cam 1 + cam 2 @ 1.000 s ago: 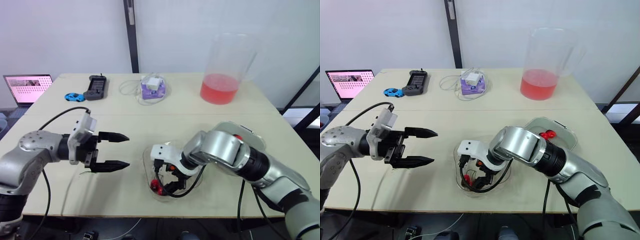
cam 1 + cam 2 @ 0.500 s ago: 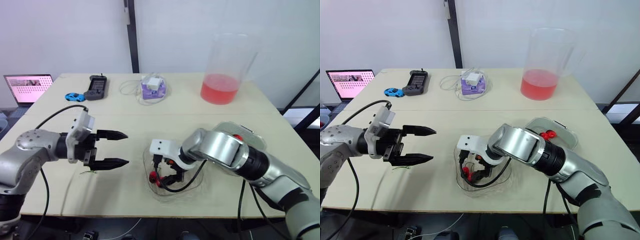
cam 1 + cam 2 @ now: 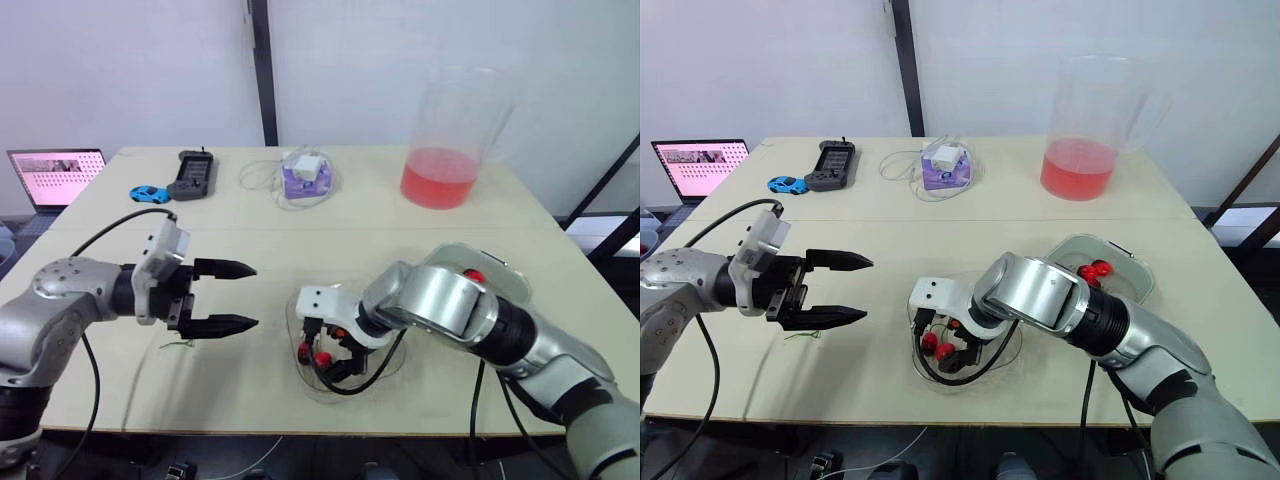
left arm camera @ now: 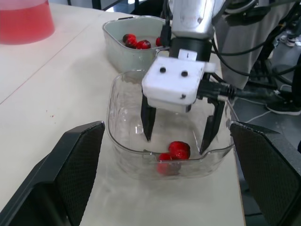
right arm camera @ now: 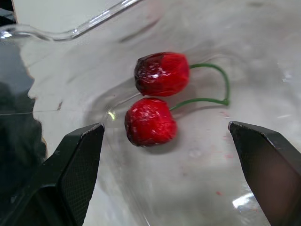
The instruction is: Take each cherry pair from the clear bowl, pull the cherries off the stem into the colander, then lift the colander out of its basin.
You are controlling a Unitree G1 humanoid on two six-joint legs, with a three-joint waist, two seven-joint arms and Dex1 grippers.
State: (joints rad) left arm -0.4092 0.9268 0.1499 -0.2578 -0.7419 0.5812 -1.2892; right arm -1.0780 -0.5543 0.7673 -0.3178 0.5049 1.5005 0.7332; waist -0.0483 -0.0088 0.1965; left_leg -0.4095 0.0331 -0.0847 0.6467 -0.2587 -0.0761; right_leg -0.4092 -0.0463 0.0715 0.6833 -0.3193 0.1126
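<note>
We saw the right gripper, black fingers spread, straddling a glossy red cherry pair on a curved green stem in the clear smooth-walled plastic bowl. It had shifted slightly since a moment earlier, while the left gripper stayed open left of the bowl.

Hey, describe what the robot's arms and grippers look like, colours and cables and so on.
Both arms are rounded silver-grey shells with black joints. The left gripper and right gripper each have a boxy white housing and two black fingers tapering to points. The right housing bears two dark dots. Black cables loop by each wrist.
</note>
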